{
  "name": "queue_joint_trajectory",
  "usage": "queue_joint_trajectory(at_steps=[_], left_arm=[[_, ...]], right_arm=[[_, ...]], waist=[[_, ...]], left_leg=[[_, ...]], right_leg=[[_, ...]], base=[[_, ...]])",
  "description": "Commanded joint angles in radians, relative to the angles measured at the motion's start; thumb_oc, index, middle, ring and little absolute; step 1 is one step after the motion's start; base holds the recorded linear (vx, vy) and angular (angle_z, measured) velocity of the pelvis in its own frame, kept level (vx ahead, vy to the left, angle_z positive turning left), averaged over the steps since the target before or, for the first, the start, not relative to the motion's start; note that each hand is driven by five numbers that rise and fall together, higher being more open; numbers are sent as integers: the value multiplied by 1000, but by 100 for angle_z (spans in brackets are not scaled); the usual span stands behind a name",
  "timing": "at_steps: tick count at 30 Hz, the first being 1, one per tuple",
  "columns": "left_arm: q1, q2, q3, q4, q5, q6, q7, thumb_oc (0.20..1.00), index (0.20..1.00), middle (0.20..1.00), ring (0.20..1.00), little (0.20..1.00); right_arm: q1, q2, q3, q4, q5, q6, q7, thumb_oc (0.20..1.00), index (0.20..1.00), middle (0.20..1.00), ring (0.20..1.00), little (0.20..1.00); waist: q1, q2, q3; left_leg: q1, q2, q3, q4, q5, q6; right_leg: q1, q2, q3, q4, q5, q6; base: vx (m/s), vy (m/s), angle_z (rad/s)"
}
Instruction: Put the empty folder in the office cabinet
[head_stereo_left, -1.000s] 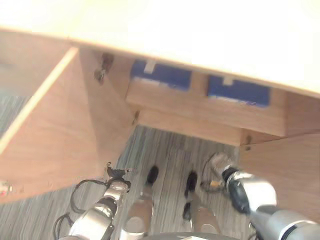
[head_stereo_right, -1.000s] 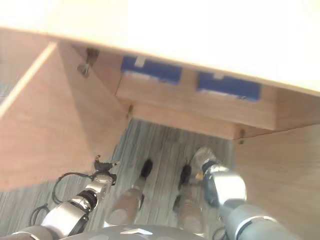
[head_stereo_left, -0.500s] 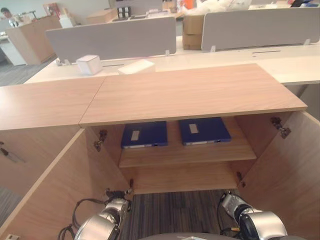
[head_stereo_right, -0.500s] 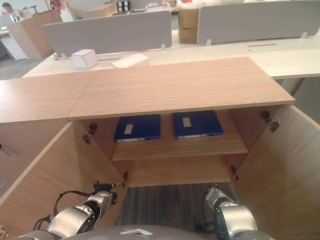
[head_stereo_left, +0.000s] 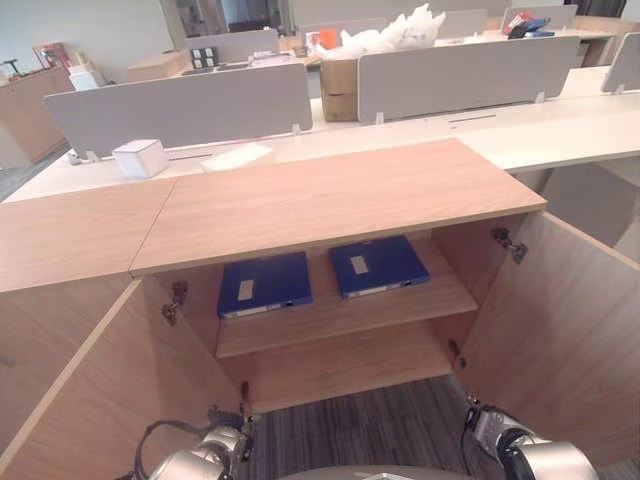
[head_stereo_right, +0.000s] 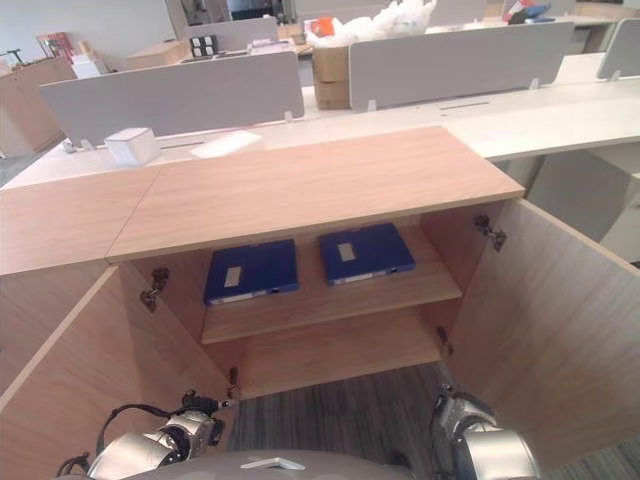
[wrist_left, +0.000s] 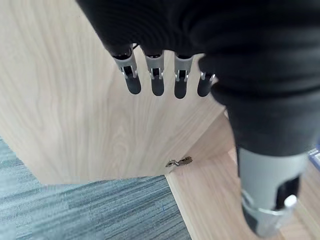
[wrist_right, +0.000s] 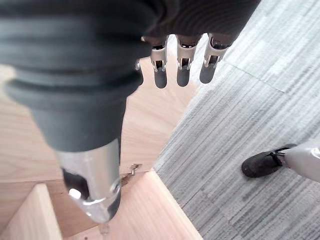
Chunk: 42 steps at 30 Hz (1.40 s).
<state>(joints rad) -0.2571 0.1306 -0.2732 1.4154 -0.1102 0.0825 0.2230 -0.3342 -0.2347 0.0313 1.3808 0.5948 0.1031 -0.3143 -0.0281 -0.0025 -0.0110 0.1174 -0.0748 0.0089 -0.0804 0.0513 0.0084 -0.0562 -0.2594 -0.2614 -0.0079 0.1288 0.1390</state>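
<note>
Two blue folders lie flat side by side on the upper shelf of the open wooden cabinet (head_stereo_left: 330, 200): one on the left (head_stereo_left: 265, 284), one on the right (head_stereo_left: 378, 266). Each has a pale label. The lower shelf (head_stereo_left: 340, 365) is bare. My left hand (head_stereo_left: 225, 440) hangs low by the left door (head_stereo_left: 110, 400); in the left wrist view its fingers (wrist_left: 157, 80) are straight and hold nothing. My right hand (head_stereo_left: 487, 425) hangs low by the right door (head_stereo_left: 550, 340), and its fingers (wrist_right: 182, 67) are also straight and hold nothing.
Both cabinet doors stand wide open toward me, with striped grey carpet (head_stereo_left: 370, 430) between them. Behind the cabinet runs a white desk with a white box (head_stereo_left: 140, 157), a sheet of paper (head_stereo_left: 237, 156) and grey partition screens (head_stereo_left: 180, 105).
The camera has tilted up from the floor to the cabinet top and the office behind. Both hands stay low by the doors; the folders have not moved.
</note>
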Motion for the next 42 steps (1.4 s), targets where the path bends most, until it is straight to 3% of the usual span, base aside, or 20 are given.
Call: queue_joint_trajectory(at_steps=[1,6,10,13,16,20,26,29,33,35,38,42], left_arm=[[-72,82,18,33,35,-25,-1,1000,1000,1000,1000,1000],[-32,155,65,-15,18,-51,-3,1000,1000,1000,1000,1000],[29,163,110,-41,-13,-73,12,1000,1000,1000,1000,1000],[138,136,157,7,6,-75,25,1000,1000,1000,1000,1000],[205,91,210,20,28,-60,53,1000,1000,1000,1000,1000],[220,74,179,3,45,-69,83,1000,1000,1000,1000,1000],[239,56,144,-30,52,-77,88,1000,1000,1000,1000,1000],[246,42,115,-38,77,-72,102,1000,1000,1000,1000,1000],[259,24,93,-71,84,-74,115,1000,1000,1000,1000,1000],[260,10,67,-87,91,-82,125,1000,1000,1000,1000,1000],[261,0,47,-101,101,-86,136,1000,1000,1000,1000,1000],[263,-15,3,-136,112,-95,135,1000,1000,1000,1000,1000]], right_arm=[[-193,-89,69,-12,-105,-15,38,1000,1000,1000,1000,1000],[-318,-225,149,-167,-235,-34,51,1000,1000,1000,1000,1000],[-336,-314,137,-314,-246,-73,31,1000,1000,1000,1000,1000],[-302,-325,100,-405,-251,-99,-21,1000,1000,1000,1000,1000],[-153,-345,-37,-663,-328,-127,-135,1000,1000,1000,1000,1000],[-75,-342,-176,-690,-319,-158,-253,1000,1000,1000,1000,1000],[-42,-407,-254,-693,-353,-141,-332,1000,1000,1000,1000,1000],[-31,-447,-332,-732,-424,-136,-465,1000,1000,1000,1000,1000],[-1,-443,-388,-764,-490,-115,-558,1000,1000,1000,1000,1000],[8,-422,-411,-767,-556,-91,-654,1000,1000,1000,1000,1000],[24,-405,-414,-763,-603,-64,-704,1000,1000,1000,1000,1000],[27,-366,-406,-730,-554,-83,-700,1000,1000,1000,1000,1000]], waist=[[29,5,85],[65,7,81],[83,-21,49],[94,-60,26],[88,-68,26],[82,-55,32],[77,-39,32],[68,-26,29],[63,-12,24],[58,-1,22],[55,7,22],[49,20,24]], left_leg=[[-3,3,-14,-7,-120,6],[-57,38,58,-7,-90,4],[-86,45,91,-7,-75,-3],[-88,53,97,-7,-70,-19],[-98,83,72,-7,-60,-35],[-119,110,48,-7,-36,-53],[-139,132,34,-7,-12,-73],[-142,145,30,-7,-4,-83],[-140,151,24,-7,-4,-87],[-138,155,22,-7,-1,-90],[-140,157,18,-7,2,-93],[-145,159,17,-7,5,-96]], right_leg=[[-79,-88,-32,104,10,62],[-11,-120,68,233,-73,36],[65,-93,156,241,-119,61],[101,-43,129,142,-163,69],[97,15,107,96,-162,53],[105,54,82,71,-177,33],[110,88,67,55,-189,10],[120,106,58,40,-195,-4],[128,116,57,31,-197,-11],[130,126,59,28,-202,-18],[131,133,59,26,-206,-23],[131,140,58,19,-205,-29]], base=[[-185,-18,-51],[-151,-37,-45],[-21,-79,-31],[41,-181,-43],[-6,-242,-46],[-40,-131,12],[-17,-86,14],[12,-57,19],[28,-38,7],[23,-31,1],[12,-28,5],[0,-8,1]])
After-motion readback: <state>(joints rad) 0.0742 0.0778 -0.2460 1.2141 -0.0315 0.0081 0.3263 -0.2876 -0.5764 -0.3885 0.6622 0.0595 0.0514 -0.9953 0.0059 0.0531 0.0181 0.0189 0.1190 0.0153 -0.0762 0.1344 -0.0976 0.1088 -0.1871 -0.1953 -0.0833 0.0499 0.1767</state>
